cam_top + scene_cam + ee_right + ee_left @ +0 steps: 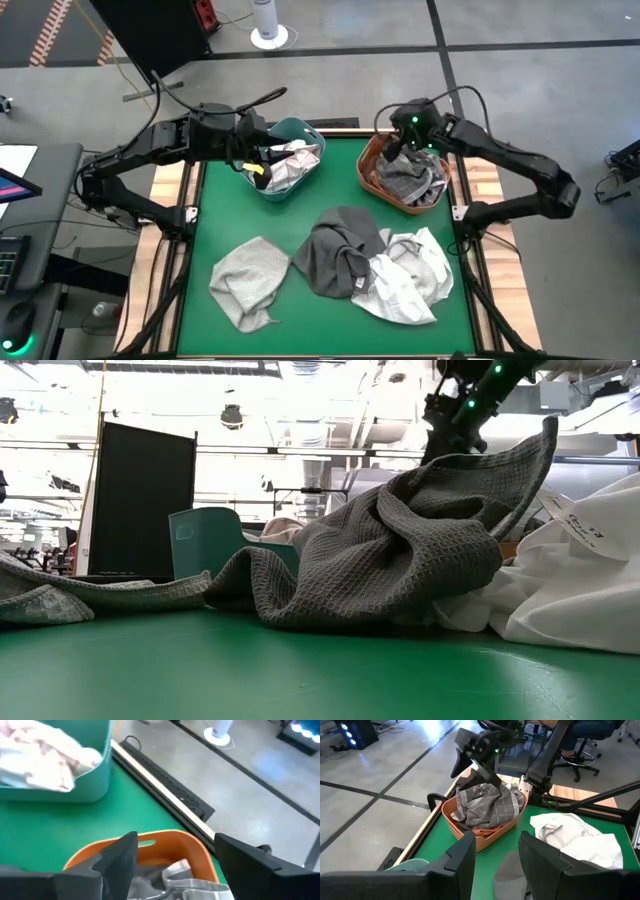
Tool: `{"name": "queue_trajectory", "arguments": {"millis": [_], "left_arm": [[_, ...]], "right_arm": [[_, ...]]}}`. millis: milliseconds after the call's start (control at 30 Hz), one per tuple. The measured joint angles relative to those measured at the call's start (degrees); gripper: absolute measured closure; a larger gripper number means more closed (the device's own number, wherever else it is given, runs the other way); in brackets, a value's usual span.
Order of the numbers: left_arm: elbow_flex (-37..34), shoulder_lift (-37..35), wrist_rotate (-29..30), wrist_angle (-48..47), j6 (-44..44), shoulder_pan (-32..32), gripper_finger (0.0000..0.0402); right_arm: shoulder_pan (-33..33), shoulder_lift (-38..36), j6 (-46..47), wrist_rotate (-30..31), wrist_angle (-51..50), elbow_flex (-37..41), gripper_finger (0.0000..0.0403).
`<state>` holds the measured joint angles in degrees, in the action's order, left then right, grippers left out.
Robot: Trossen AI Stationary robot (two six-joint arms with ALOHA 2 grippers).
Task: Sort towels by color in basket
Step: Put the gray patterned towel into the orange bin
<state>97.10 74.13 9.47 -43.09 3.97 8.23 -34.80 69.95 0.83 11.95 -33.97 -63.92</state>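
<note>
My left gripper (257,167) (496,862) is open over the near-left rim of the teal basket (296,130), which holds a crumpled white towel (296,163). My right gripper (398,150) (175,857) hangs open just above the orange basket (372,172) (470,832), over a grey checked towel (487,805) lying in it. On the green mat lie a light grey towel (250,280), a dark grey towel (340,250) (400,550) and a white towel (410,275) (580,580). The dark grey towel's right edge rests on the white one.
Both baskets stand side by side at the mat's far edge. The three loose towels fill the near half of the mat, with bare green between them and the baskets. Wooden strips (485,185) border the mat left and right. A seated person (585,735) shows beyond the table.
</note>
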Motion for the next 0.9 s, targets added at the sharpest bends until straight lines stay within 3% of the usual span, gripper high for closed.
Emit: {"name": "queue_trajectory", "arguments": {"millis": [267,500,733,900], "left_arm": [[0.00,0.00,0.07,-3.51,0.65,0.00,0.0262],[0.00,2.42,5.88,-11.47,3.73,0.00,0.0262],[-0.07,4.57,5.88,-14.44,6.17,-0.44,0.0262],[-0.07,4.61,5.86,-14.40,6.16,-0.76,0.0262]], "right_arm": [[0.73,4.33,4.06,-3.24,-1.87,7.31,0.0108],[0.69,12.61,4.94,-3.02,0.47,9.05,0.0108],[1.54,24.57,5.30,-5.16,6.80,7.41,0.0108],[3.44,28.30,5.03,-5.78,6.69,1.69,0.0108]]}}
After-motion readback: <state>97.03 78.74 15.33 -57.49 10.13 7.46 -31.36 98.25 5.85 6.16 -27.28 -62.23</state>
